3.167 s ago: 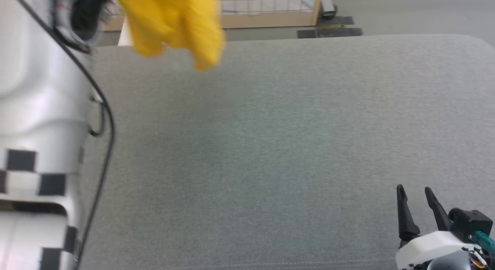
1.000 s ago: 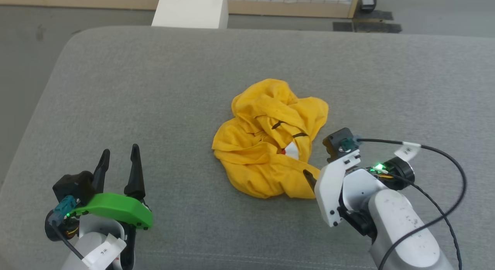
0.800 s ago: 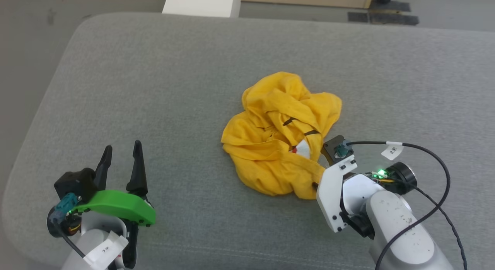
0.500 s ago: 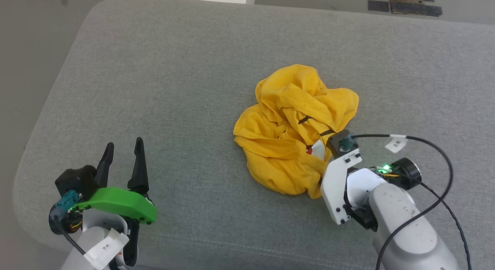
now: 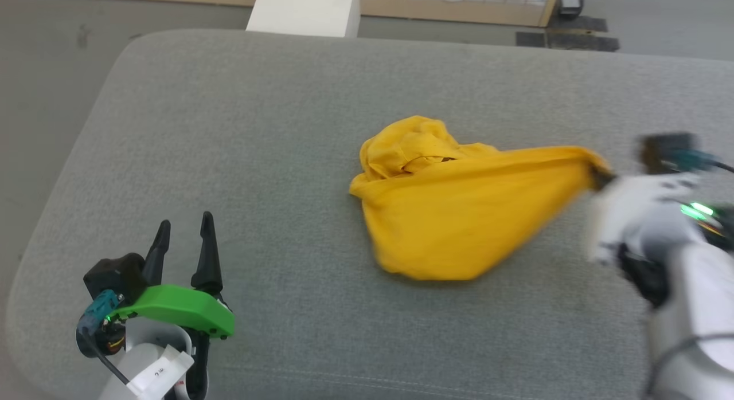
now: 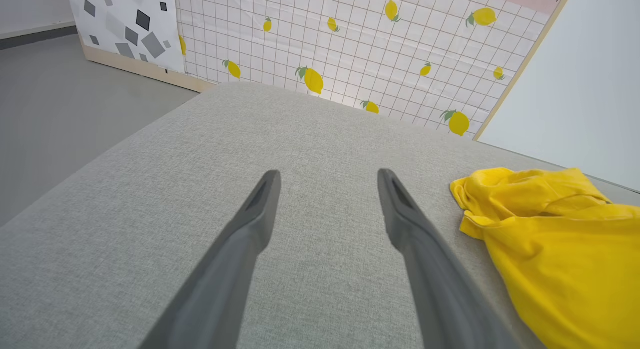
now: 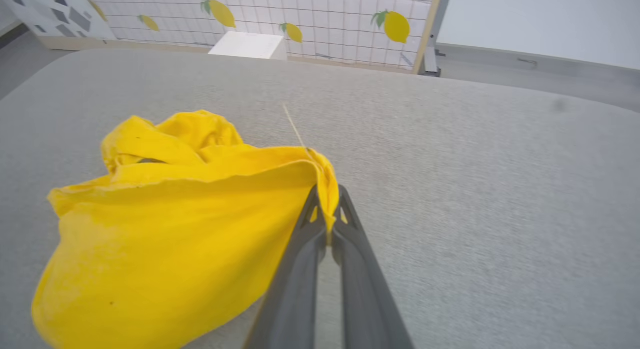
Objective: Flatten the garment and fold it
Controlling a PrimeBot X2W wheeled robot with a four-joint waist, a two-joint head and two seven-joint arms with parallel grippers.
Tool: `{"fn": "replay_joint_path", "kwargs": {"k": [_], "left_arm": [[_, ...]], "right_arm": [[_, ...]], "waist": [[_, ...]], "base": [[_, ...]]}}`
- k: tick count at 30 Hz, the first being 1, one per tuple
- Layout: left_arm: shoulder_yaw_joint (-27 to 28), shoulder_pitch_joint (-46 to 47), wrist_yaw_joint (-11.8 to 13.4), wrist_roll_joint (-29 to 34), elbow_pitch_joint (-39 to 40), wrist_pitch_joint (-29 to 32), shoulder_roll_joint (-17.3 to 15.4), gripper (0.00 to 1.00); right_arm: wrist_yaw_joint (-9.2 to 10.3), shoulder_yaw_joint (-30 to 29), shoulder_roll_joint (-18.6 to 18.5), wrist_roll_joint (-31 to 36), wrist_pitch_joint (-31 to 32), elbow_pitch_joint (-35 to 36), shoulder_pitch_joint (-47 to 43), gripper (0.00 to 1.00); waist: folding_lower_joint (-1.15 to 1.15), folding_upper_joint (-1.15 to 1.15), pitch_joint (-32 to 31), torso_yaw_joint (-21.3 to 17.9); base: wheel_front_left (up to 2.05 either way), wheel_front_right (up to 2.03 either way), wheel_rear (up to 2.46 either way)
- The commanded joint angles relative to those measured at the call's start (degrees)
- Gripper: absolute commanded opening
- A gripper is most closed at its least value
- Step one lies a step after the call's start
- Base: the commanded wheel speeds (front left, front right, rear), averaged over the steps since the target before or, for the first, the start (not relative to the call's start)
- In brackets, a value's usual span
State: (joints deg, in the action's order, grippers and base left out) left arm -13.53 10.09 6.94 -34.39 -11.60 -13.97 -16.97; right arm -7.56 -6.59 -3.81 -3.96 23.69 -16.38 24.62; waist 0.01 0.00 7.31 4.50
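Note:
The garment (image 5: 459, 211) is a bright yellow T-shirt on the grey cushion, bunched at its far left and stretched out toward the right. My right gripper (image 5: 596, 173) is shut on an edge of the garment; the right wrist view shows yellow cloth (image 7: 175, 229) pinched between the two closed fingers (image 7: 327, 214). My left gripper (image 5: 183, 236) stands open at the near left, well apart from the shirt. In the left wrist view its fingers (image 6: 327, 189) are spread with nothing between them, and the garment (image 6: 555, 229) lies to their right.
The grey cushion (image 5: 229, 130) has rounded corners and drops to grey floor (image 5: 46, 73) on the left. A white block (image 5: 304, 10) and a lemon-patterned panel (image 6: 350, 39) stand beyond the far edge.
My right gripper shut on the garment's near edge and pulled right, drawing the crumpled heap out into a stretched sheet. The left gripper moved down and opened. The head camera shifted.

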Motion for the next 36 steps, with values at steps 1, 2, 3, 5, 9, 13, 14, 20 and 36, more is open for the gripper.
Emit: {"fn": "replay_joint_path", "kwargs": {"k": [1,2,3,5,9,13,14,20,36], "left_arm": [[-0.1,-1.0,0.3,-0.3,0.1,-0.3,0.3,1.00],[-0.2,-1.0,0.2,-0.4,0.1,-0.3,0.4,1.00],[-0.3,-1.0,0.2,-0.5,0.1,-0.2,0.4,1.00],[-0.5,-1.0,0.3,-0.5,0.1,-0.2,0.6,1.00],[-0.7,-1.3,0.2,-0.9,-0.1,0.0,0.6,1.00],[-0.7,-1.4,0.1,-1.2,-0.2,0.3,0.5,1.00],[-0.7,-1.4,0.1,-1.3,-0.3,0.3,0.4,1.00],[-1.3,0.3,-0.8,-2.5,0.2,1.2,1.3,1.00],[-16.8,30.2,-3.5,-5.2,-17.8,39.9,8.5,1.00]], "right_arm": [[0.08,-3.6,-1.0,1.5,1.2,1.3,-3.2,0.00],[0.08,-6.6,-1.1,2.4,2.4,2.5,-5.2,0.00],[0.08,-8.8,-1.0,2.9,3.2,3.3,-6.7,0.00],[0.08,-12.8,-0.7,4.1,5.1,4.3,-10.2,0.00],[0.08,-17.0,0.4,5.1,7.9,4.2,-15.7,0.00],[0.08,-17.3,0.9,2.3,5.7,4.5,-16.3,0.85],[0.08,-16.8,0.9,0.3,4.1,4.7,-15.9,1.00],[0.08,-16.5,0.9,-8.7,-5.6,9.1,-14.5,1.00],[0.08,-13.9,0.9,-11.2,-10.6,13.3,-17.5,1.00]], "waist": [[-0.01,0.00,-1.4,-1.4],[-0.01,0.00,-1.6,-1.7],[-0.01,0.00,-1.7,-1.8],[-0.01,0.00,-1.9,-2.2],[-0.01,0.00,-1.8,-3.0],[-0.01,0.00,-1.7,-3.7],[-0.01,0.00,-1.8,-3.9],[-0.01,0.00,-2.1,-4.6],[-0.01,0.00,6.1,-14.0]], "base": [[0.00,0.00,0.00],[0.00,0.00,0.00],[0.00,0.00,0.00],[0.00,0.00,0.00],[0.00,0.00,0.00],[0.00,0.00,0.00],[0.00,0.00,0.00],[0.00,0.00,0.00],[0.00,0.00,0.00]]}}
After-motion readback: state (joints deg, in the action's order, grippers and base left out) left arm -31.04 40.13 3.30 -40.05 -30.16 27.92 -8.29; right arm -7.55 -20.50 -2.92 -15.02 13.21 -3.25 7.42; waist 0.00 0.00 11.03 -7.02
